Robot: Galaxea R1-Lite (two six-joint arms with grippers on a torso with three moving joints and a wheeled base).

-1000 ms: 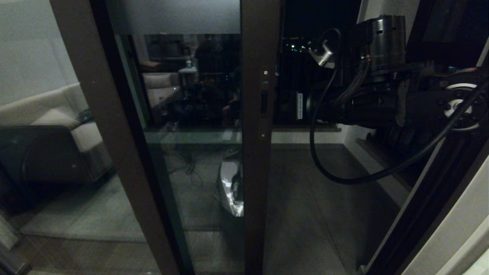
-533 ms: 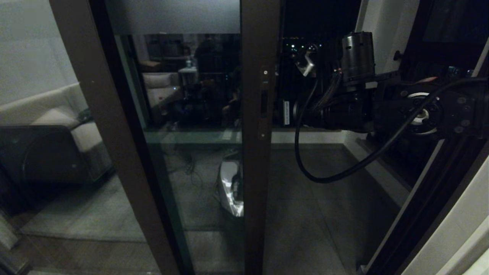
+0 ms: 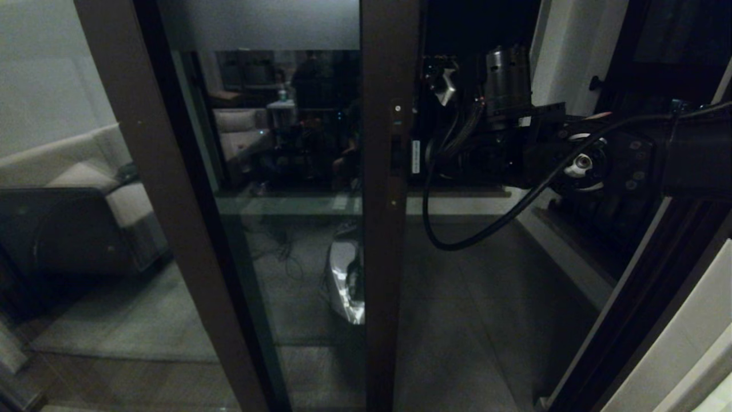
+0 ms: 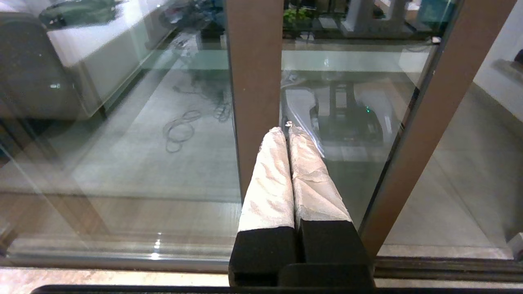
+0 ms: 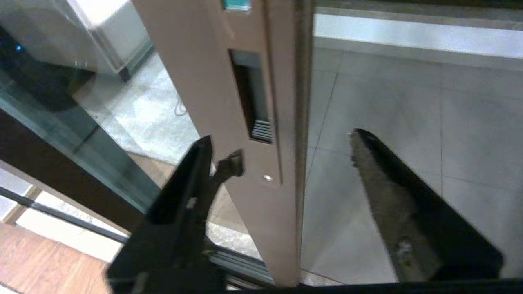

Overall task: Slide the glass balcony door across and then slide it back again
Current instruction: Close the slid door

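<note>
The glass balcony door (image 3: 286,171) stands part-way across, its frosted top band (image 3: 257,23) showing no characters that I can read. Its dark brown edge stile (image 3: 389,269) carries the recessed slot handle (image 3: 395,155), close up in the right wrist view as handle (image 5: 253,102). My right gripper (image 5: 281,136) is open, one finger on each side of the stile's edge just below the slot, not touching it. In the head view the right arm (image 3: 514,160) reaches in from the right at handle height. My left gripper (image 4: 287,130) is shut on nothing, held low before the glass.
Right of the stile the doorway is open onto the grey balcony tiles (image 3: 469,320). The dark door jamb (image 3: 629,320) runs along the right. A black cable loop (image 3: 457,240) hangs under the right arm. A pale sofa (image 3: 86,171) shows at the left, and the floor track (image 5: 229,261) lies below.
My right arm has swung left across the opening, bringing its gripper up to the door's edge stile. The door has not moved.
</note>
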